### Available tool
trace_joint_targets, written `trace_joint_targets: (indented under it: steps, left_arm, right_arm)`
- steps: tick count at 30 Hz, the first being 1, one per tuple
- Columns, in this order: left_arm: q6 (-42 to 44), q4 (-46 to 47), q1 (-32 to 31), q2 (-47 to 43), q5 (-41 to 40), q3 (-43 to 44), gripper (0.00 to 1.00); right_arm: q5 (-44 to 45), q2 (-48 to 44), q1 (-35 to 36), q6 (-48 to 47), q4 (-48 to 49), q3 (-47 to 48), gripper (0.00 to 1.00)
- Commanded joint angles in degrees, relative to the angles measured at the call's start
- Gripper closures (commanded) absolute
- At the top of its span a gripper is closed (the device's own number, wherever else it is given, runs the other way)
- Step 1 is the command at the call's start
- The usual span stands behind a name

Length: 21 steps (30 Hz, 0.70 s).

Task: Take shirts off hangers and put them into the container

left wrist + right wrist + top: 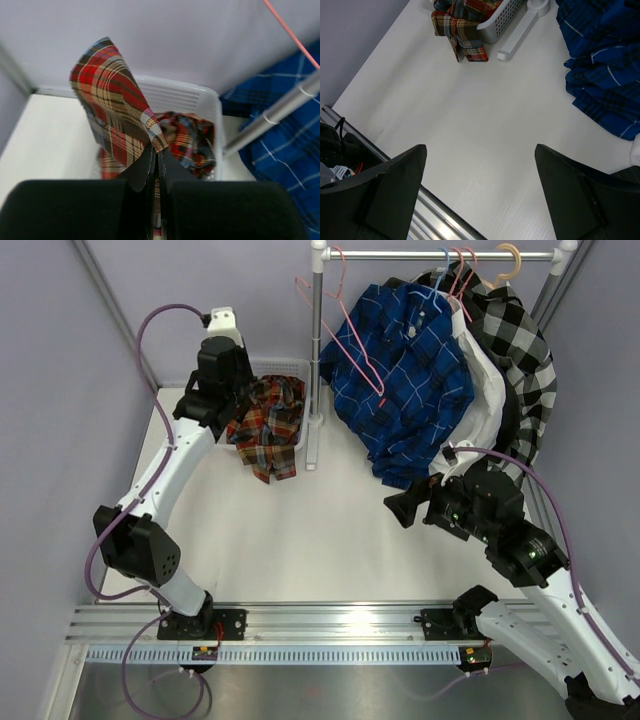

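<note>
The red-orange-navy plaid shirt lies bunched in the white container at the back left, part of it spilling over the near rim onto the table. My left gripper is shut on a fold of this shirt and holds it up above the container. The royal blue shirt hangs on the rack with a blue hanger poking out of it. My right gripper is open and holds nothing, hovering over bare table just below the blue shirt.
A white shirt and a black-and-white checked shirt hang behind the blue one on the rail. The rack's upright pole and its foot stand right beside the container. Grey walls close in both sides.
</note>
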Motion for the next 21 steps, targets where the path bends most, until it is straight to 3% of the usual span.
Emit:
trace_joint_targets:
  steps: [1, 10, 17, 21]
  left_arm:
    - [0.75, 5.82, -0.5, 3.12, 9.25, 2.02, 1.0]
    - [-6.63, 8.37, -0.41, 11.47, 15.94, -3.69, 1.0]
    - [-20.32, 7.94, 4.24, 16.82, 19.27, -8.7, 1.0]
    - [-22.11, 4.17, 5.13, 21.83, 23.32, -6.61, 1.0]
  right_arm:
    - [-0.36, 0.41, -0.24, -0.04, 0.99, 0.13, 0.01]
    - [0.61, 1.64, -0.24, -0.13, 0.72, 0.13, 0.01]
    - [1.22, 2.34, -0.24, -0.22, 0.72, 0.05, 0.0]
    - [1.14, 3.13, -0.24, -0.22, 0.81, 0.05, 0.01]
